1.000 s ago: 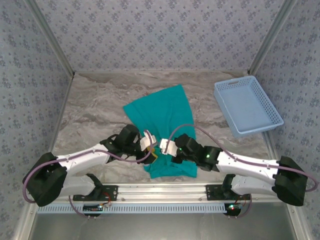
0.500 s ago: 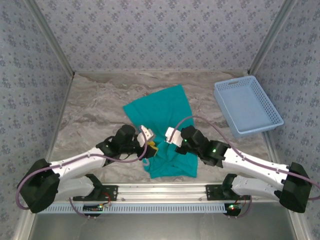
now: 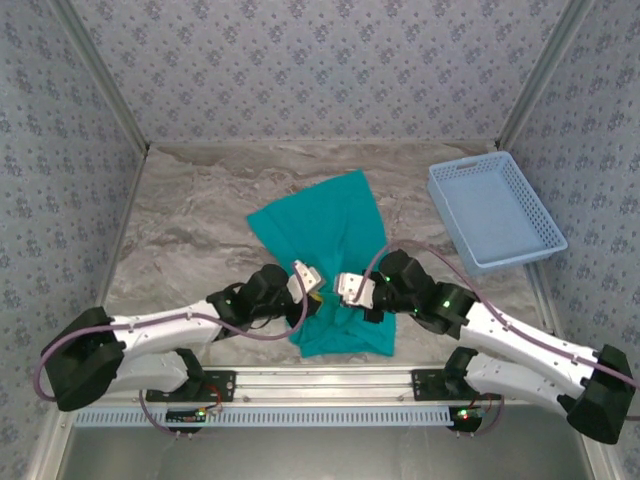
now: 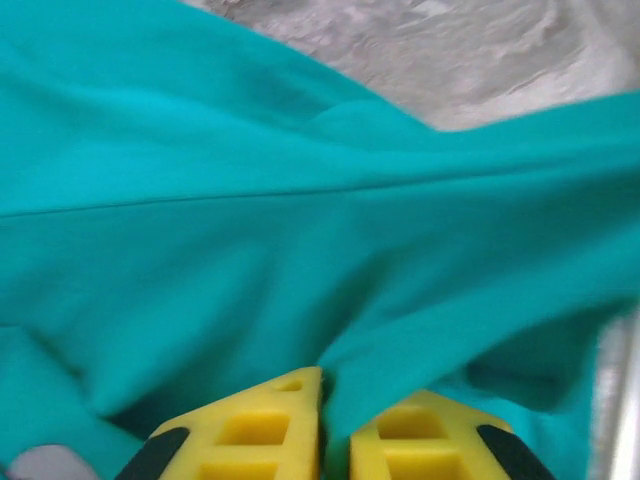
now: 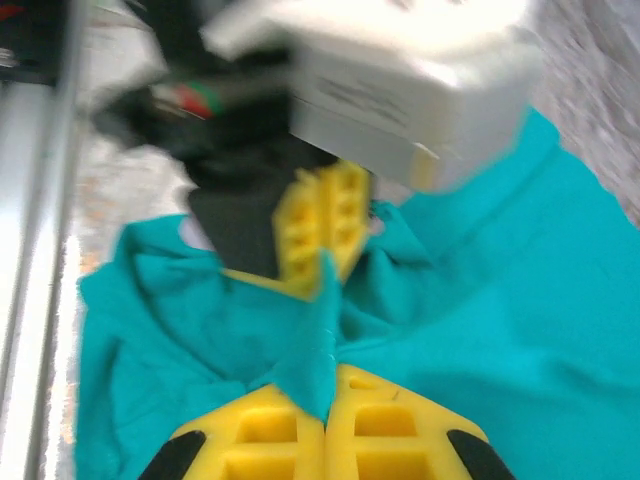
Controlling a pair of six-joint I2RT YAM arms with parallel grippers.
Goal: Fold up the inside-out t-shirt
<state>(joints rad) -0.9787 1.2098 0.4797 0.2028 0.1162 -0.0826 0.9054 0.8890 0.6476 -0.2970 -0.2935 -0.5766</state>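
The inside-out t-shirt [image 3: 325,230] is teal-green and lies rumpled in the middle of the table, its near end bunched up. My left gripper [image 3: 314,284] and right gripper [image 3: 347,289] meet over that near end, almost tip to tip. In the left wrist view the yellow fingers [image 4: 268,425] of my left gripper [image 4: 335,425] are closing on a ridge of the t-shirt [image 4: 300,190]. My right gripper [image 5: 325,415] pinches an upright fold of the t-shirt [image 5: 500,300], and the left gripper [image 5: 322,245] faces it, close by.
A light blue mesh basket [image 3: 495,212] stands at the back right of the marbled table [image 3: 190,220]. A metal rail [image 3: 320,385] runs along the near edge. Patterned walls close in the left, back and right sides.
The left gripper's jaws have nearly shut on the cloth. Both grippers rose a little, drawing the near end of the t-shirt up into folds.
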